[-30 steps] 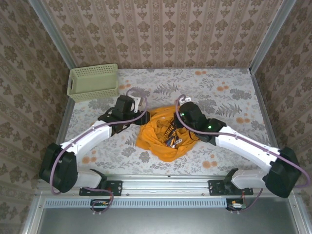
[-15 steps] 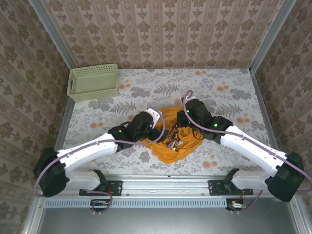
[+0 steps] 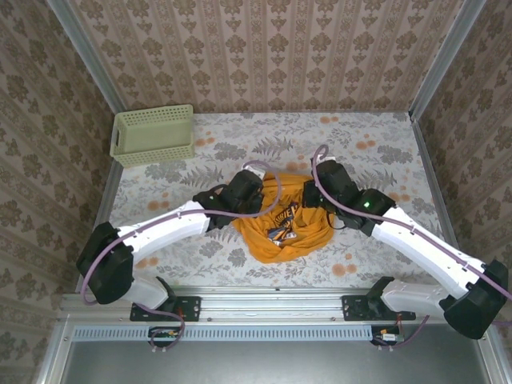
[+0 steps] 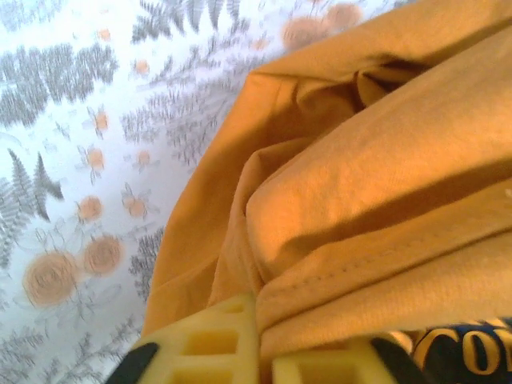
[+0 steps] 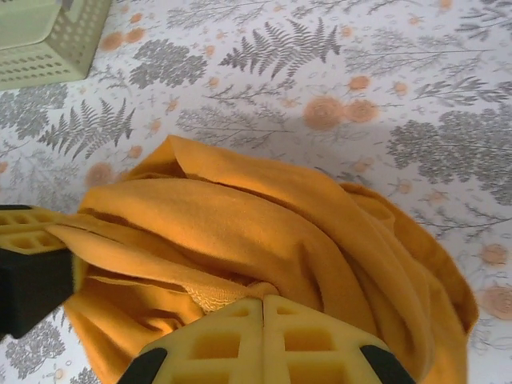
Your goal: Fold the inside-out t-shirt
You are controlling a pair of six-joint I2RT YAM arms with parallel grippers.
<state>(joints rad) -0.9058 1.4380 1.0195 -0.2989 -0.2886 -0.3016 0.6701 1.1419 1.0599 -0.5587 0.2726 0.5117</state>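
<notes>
The inside-out t-shirt (image 3: 282, 232) is a bunched orange-yellow heap at the table's middle, with a dark printed mark (image 3: 281, 233) showing. At its left upper edge, my left gripper (image 3: 262, 206) is shut on a fold. In the left wrist view the t-shirt (image 4: 368, 184) has a stitched hem pinched by that gripper (image 4: 260, 324). My right gripper (image 3: 309, 208) is shut on the heap's right upper edge. In the right wrist view, the right gripper (image 5: 262, 304) has its fingers closed on a ribbed edge of the t-shirt (image 5: 240, 216). The left gripper's fingers (image 5: 28, 234) hold a fold at the far left of that view.
A pale green lattice basket (image 3: 154, 134) stands at the back left corner, also seen as the basket (image 5: 48, 36) in the right wrist view. Floral tablecloth (image 3: 376, 152) lies bare around the heap. Patterned walls enclose the back and sides.
The left arm swung in from the left, reached the shirt with jaws open, and closed on a fold. The right gripper, still shut on the shirt, shifted right, pulling the cloth.
</notes>
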